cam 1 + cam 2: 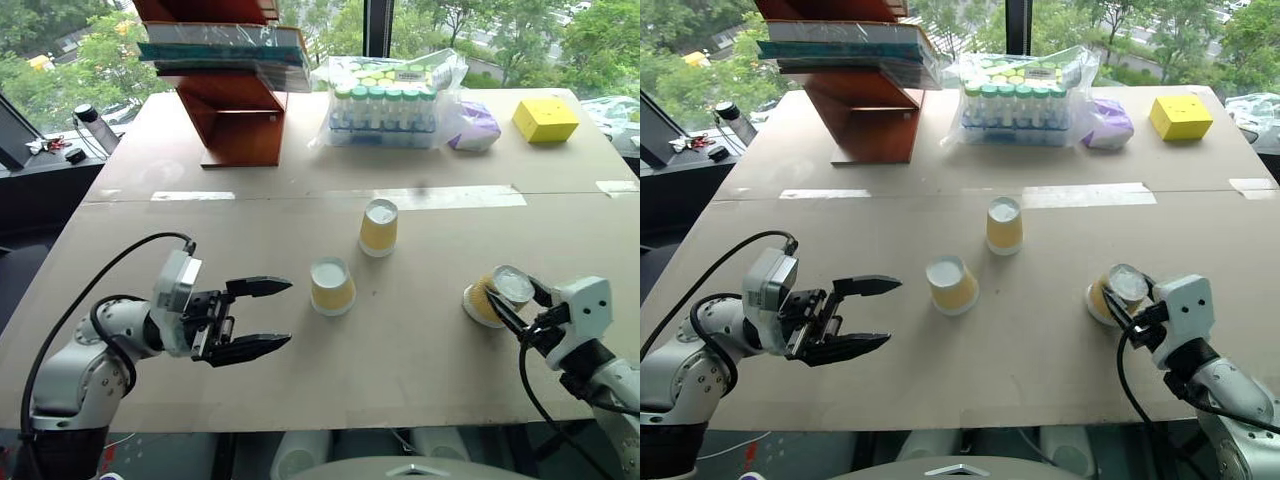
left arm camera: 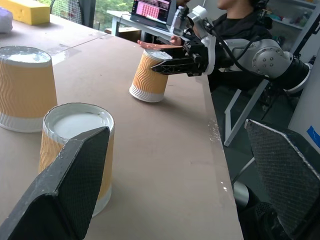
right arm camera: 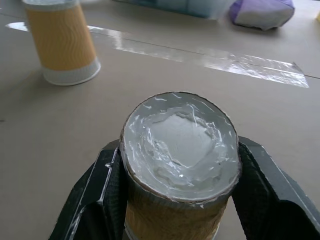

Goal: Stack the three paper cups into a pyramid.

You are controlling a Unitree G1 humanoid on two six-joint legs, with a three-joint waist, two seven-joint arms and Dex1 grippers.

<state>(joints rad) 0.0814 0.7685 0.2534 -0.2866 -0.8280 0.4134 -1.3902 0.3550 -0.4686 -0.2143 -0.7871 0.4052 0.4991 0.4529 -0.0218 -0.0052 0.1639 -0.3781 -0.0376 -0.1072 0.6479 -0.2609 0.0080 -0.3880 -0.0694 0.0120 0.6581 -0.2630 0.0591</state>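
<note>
The right hand [image 1: 507, 302] is clamped on the right-most paper cup [image 1: 487, 297], its two black fingers pressing either side just under the white base; that cup stands base-up but leans, tilted toward the hand. The other two cups stand upright and base-up to its left, well apart from it: the middle cup [image 1: 332, 287] nearer the robot and the far cup [image 1: 379, 228] just beyond, a small gap between them. So the held cup has to travel left toward that pair, and the right arm is the one already on it. The left hand [image 1: 262, 316] hovers with fingers spread apart, pointing across at the middle cup, near but not touching. The surface [image 1: 250, 380] is brown board, taped at a seam, by windows.
</note>
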